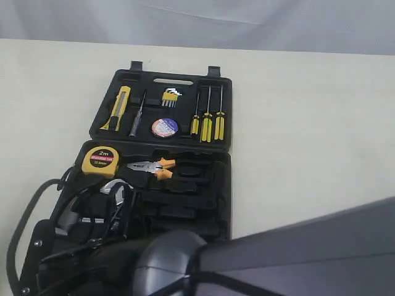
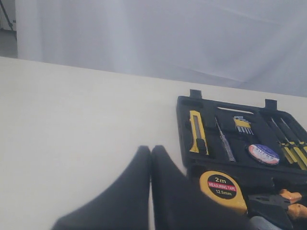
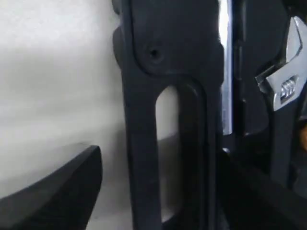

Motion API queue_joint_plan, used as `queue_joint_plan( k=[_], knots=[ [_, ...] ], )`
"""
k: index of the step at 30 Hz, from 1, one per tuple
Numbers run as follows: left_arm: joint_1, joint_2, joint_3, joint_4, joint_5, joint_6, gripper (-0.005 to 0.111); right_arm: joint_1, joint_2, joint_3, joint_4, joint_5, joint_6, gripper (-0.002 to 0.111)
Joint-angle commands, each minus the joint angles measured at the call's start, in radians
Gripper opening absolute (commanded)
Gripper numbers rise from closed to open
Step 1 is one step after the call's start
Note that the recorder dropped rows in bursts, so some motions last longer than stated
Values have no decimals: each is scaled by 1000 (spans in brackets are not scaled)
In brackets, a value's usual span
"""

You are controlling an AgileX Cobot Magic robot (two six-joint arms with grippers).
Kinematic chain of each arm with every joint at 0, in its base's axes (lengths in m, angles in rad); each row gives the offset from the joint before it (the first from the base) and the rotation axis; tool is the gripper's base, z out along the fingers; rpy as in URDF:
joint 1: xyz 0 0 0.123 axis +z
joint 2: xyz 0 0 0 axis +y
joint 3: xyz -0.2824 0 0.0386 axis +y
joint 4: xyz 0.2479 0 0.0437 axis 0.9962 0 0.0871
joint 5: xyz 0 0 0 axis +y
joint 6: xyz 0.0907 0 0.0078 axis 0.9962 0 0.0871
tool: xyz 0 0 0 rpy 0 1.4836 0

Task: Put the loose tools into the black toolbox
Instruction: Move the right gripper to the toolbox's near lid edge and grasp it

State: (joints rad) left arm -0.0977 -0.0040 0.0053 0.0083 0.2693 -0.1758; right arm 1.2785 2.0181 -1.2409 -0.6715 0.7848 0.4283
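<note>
The black toolbox (image 1: pixel 225 185) lies open on the table. Its far half holds the yellow-black utility knife (image 1: pixel 121 106) (image 2: pixel 197 132) and the dark tape roll (image 1: pixel 165 127) (image 2: pixel 264 154). The near half holds the yellow tape measure (image 1: pixel 100 160) (image 2: pixel 223 189) and the orange-handled pliers (image 1: pixel 153 166) (image 2: pixel 283 201). My left gripper (image 2: pixel 151 151) is shut and empty, held well above the table, back from the case. My right gripper (image 3: pixel 160 158) is open, its fingers either side of the slotted handle (image 3: pixel 139 120), with a gap of table showing on one side.
A steel wrench (image 1: pixel 114 190) (image 3: pixel 285 81) and a hammer shaft (image 3: pixel 225 67) lie in the near half. Three yellow screwdrivers (image 1: pixel 208 120) and hex keys (image 1: pixel 170 97) sit in the far half. Black arm hardware (image 1: pixel 86 228) covers the case's near-left corner. A grey arm link (image 1: pixel 296 259) fills the foreground.
</note>
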Motion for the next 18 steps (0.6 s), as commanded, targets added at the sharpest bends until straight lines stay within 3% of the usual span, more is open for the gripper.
queue_joint_plan(
  k=[1, 6, 9, 18],
  knots=[
    [-6, 4, -5, -8, 3, 0, 0, 4, 51, 4, -126, 17, 59, 60],
    [-6, 4, -5, -8, 3, 0, 0, 4, 107, 4, -179, 72, 67, 26],
    [-6, 4, -5, -8, 3, 0, 0, 4, 109, 4, -197, 104, 108, -1],
    [-6, 4, -5, -8, 3, 0, 0, 4, 25, -7, -112, 154, 41, -1]
  ],
)
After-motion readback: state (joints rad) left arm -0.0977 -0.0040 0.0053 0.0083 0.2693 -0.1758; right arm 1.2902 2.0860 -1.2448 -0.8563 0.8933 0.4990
